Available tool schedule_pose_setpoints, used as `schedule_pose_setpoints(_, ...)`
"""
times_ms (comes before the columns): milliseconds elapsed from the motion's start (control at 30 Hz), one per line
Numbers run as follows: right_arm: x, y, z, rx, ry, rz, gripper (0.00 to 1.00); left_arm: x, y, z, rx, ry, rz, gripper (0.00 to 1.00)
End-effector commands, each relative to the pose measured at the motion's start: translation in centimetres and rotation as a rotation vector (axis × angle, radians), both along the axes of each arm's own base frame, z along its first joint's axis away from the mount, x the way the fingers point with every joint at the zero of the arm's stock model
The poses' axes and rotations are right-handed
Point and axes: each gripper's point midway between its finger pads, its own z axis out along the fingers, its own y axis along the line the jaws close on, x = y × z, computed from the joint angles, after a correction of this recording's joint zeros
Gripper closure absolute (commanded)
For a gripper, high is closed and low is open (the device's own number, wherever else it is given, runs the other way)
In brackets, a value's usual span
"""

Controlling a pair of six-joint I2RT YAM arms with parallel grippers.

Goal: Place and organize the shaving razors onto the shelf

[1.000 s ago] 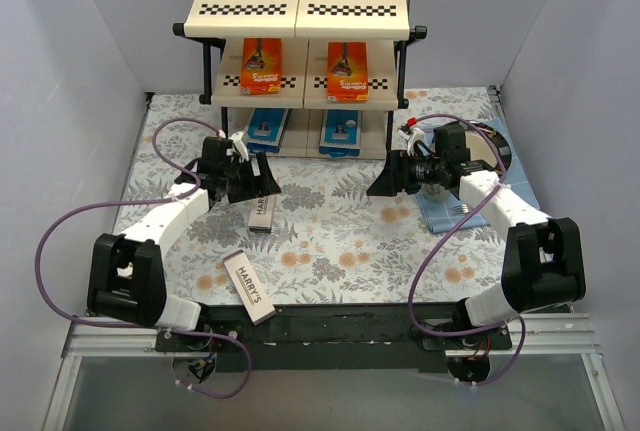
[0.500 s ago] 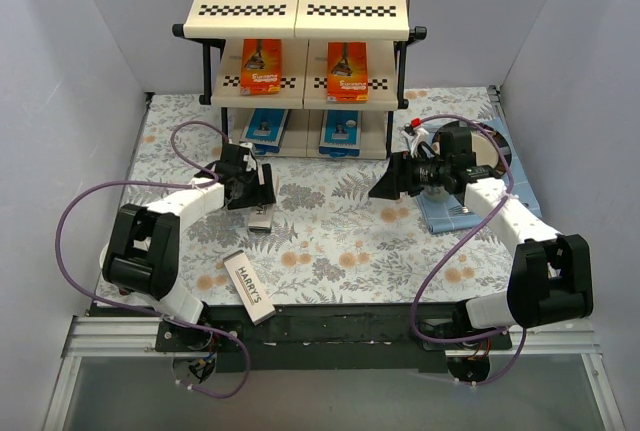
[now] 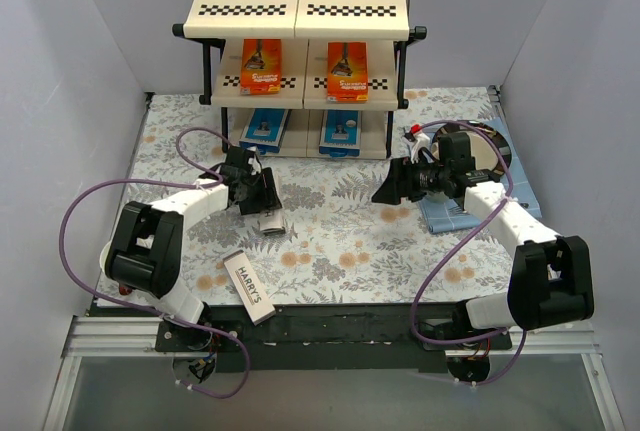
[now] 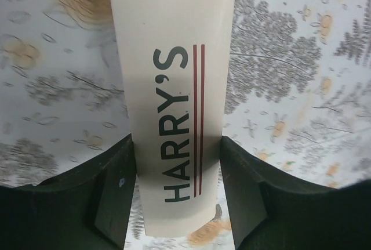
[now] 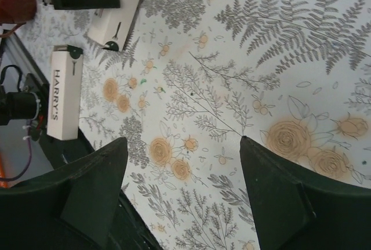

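The shelf (image 3: 305,13) stands at the back. Two orange Gillette cards (image 3: 260,65) (image 3: 347,70) are on its middle board, and two blue-and-white boxes (image 3: 265,127) (image 3: 340,131) on its bottom board. My left gripper (image 3: 262,194) (image 4: 177,145) is shut on one long white HARRY'S box (image 3: 271,220) (image 4: 174,99); its fingers (image 4: 110,198) press both long sides. The second HARRY'S box (image 3: 248,286) (image 5: 62,93) lies flat near the front edge. My right gripper (image 3: 388,188) (image 5: 182,145) is open and empty above the floral cloth, right of centre.
A blue cloth with a fork (image 3: 447,213) lies under the right arm. A dark round disc (image 3: 487,151) lies behind it. Grey walls close in the left, right and back. A black bar (image 3: 330,323) runs along the front edge.
My left gripper came down over the HARRY'S box and closed on it. The box has shifted slightly right and toward the front. My right gripper barely moved.
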Motion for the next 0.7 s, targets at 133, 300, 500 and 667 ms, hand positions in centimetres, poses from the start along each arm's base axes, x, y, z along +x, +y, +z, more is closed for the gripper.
schedule_pose_setpoints(133, 1.1, -3.1, -2.1, -0.212, -0.03, -0.099, 0.16, -4.4, -9.5, 1.0, -0.32, 0.256, -0.002, 0.48)
schedule_pose_setpoints(300, 1.2, -2.6, -2.5, -0.251, -0.028, -0.084, 0.15, -2.9, -12.1, 3.8, -0.426, 0.261, -0.032, 0.17)
schedule_pose_setpoints(500, 0.8, 1.3, -2.0, -0.351, -0.105, -0.02, 0.01, -2.2, -10.1, 8.7, -0.417, 0.098, -0.034, 0.11)
schedule_pose_setpoints(667, 1.1, 6.2, -3.0, -0.434, -0.066, -0.045, 0.01, -0.2, -5.3, 10.9, -0.342, -0.036, 0.046, 0.11)
